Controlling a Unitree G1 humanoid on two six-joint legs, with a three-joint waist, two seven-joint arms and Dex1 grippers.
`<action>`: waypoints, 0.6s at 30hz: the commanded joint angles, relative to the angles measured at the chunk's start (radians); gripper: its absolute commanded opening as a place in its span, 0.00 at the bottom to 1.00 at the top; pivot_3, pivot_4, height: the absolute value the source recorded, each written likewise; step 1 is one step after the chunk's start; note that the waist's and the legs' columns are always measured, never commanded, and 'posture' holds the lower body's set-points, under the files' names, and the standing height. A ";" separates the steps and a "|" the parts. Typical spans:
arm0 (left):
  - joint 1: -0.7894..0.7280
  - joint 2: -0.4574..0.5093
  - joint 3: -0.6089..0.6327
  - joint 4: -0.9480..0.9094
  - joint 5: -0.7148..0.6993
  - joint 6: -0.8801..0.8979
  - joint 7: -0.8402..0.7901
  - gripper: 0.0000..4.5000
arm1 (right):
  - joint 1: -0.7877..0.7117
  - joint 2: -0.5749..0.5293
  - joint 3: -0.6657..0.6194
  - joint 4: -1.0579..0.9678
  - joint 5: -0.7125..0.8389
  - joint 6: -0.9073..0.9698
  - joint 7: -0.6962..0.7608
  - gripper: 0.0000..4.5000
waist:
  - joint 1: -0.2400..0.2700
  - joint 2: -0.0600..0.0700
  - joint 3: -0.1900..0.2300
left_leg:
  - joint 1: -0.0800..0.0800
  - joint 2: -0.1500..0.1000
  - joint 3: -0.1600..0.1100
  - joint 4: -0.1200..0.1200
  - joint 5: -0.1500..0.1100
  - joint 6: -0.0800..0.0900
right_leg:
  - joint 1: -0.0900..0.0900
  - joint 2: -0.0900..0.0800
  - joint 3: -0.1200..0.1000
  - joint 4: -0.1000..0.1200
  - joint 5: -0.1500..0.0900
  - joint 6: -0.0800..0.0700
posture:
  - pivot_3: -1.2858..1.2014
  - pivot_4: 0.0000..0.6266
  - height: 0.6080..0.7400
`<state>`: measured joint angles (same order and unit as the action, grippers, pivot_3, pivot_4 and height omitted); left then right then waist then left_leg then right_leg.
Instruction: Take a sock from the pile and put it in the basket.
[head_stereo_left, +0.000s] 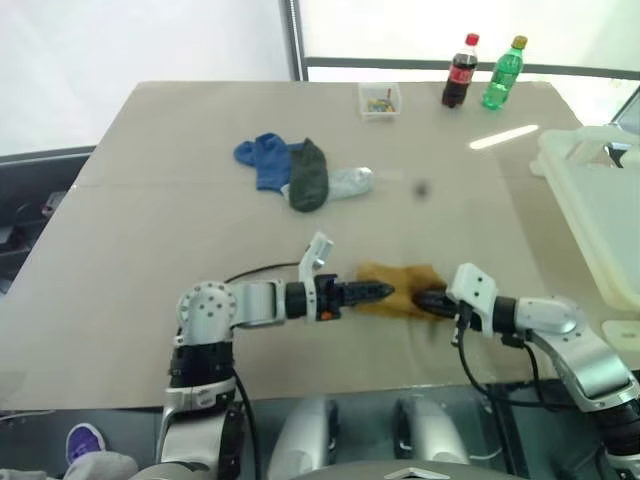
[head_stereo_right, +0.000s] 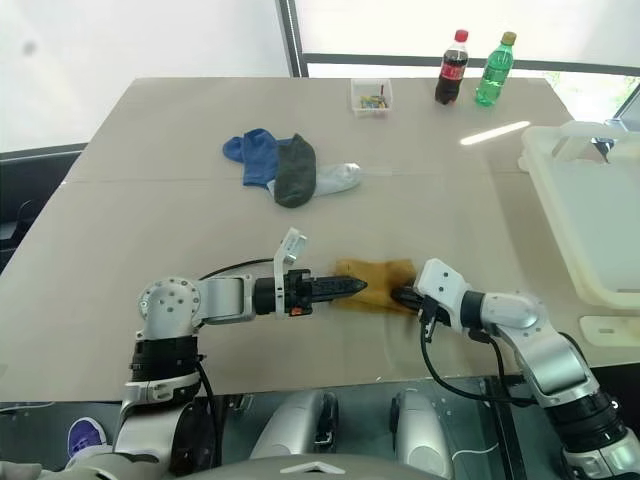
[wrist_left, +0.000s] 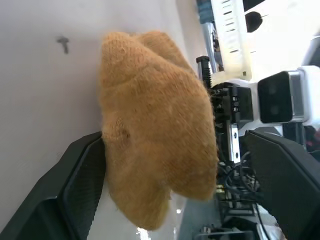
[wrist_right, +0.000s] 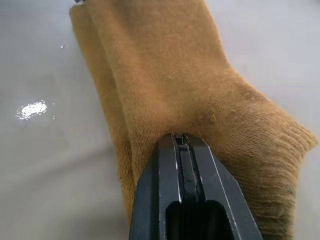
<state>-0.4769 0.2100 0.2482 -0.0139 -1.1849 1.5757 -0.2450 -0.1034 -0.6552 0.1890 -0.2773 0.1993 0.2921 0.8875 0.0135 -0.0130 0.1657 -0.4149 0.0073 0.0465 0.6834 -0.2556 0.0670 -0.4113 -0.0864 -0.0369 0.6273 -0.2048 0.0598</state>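
A mustard yellow sock (head_stereo_left: 398, 286) lies flat near the table's front edge, apart from the pile (head_stereo_left: 300, 172) of blue, dark green and pale socks further back. My right gripper (head_stereo_left: 430, 300) is shut on the sock's right end; the right wrist view shows its fingers (wrist_right: 172, 165) pinching the knit. My left gripper (head_stereo_left: 378, 292) points right at the sock's left end. It stands open, with the sock (wrist_left: 155, 135) between its fingers (wrist_left: 85, 185), as the left wrist view shows. The white basket (head_stereo_left: 600, 215) stands at the table's right side.
At the table's far edge stand a small clear box (head_stereo_left: 379, 100), a cola bottle (head_stereo_left: 460, 72) and a green bottle (head_stereo_left: 503, 74). Bare tabletop lies between the mustard sock and the basket.
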 joint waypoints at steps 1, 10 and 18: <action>-0.015 0.008 0.028 -0.031 -0.042 0.007 -0.026 1.00 | 0.021 0.006 0.013 -0.028 -0.010 0.000 -0.006 0.01 | -0.001 0.000 0.000 | 0.000 0.000 0.000 0.000 0.000 0.000 | 0.000 0.000 0.000 0.000 0.000 0.000 | 0.52 0.24 0.94; 0.013 0.061 0.201 0.036 -0.063 -0.064 0.058 1.00 | 0.045 -0.010 0.038 -0.047 -0.041 -0.018 0.012 0.01 | 0.000 0.000 0.000 | 0.001 0.000 0.000 0.000 0.000 -0.001 | 0.000 0.000 0.000 0.000 -0.002 -0.004 | 0.52 0.24 0.94; 0.050 0.047 0.052 -0.134 -0.024 -0.063 0.054 1.00 | 0.014 -0.009 0.044 -0.036 -0.046 -0.023 0.025 0.01 | 0.000 -0.001 0.000 | 0.000 0.000 0.000 0.000 0.000 -0.001 | 0.000 -0.002 0.001 0.000 -0.002 -0.004 | 0.52 0.24 0.94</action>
<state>-0.4449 0.2370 0.3458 -0.0646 -1.2262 1.5385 -0.1563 -0.0950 -0.6604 0.2165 -0.3070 0.1580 0.2678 0.8938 0.0132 -0.0140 0.1655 -0.4146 0.0073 0.0468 0.6831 -0.2551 0.0655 -0.4114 -0.0877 -0.0363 0.6271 -0.2066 0.0560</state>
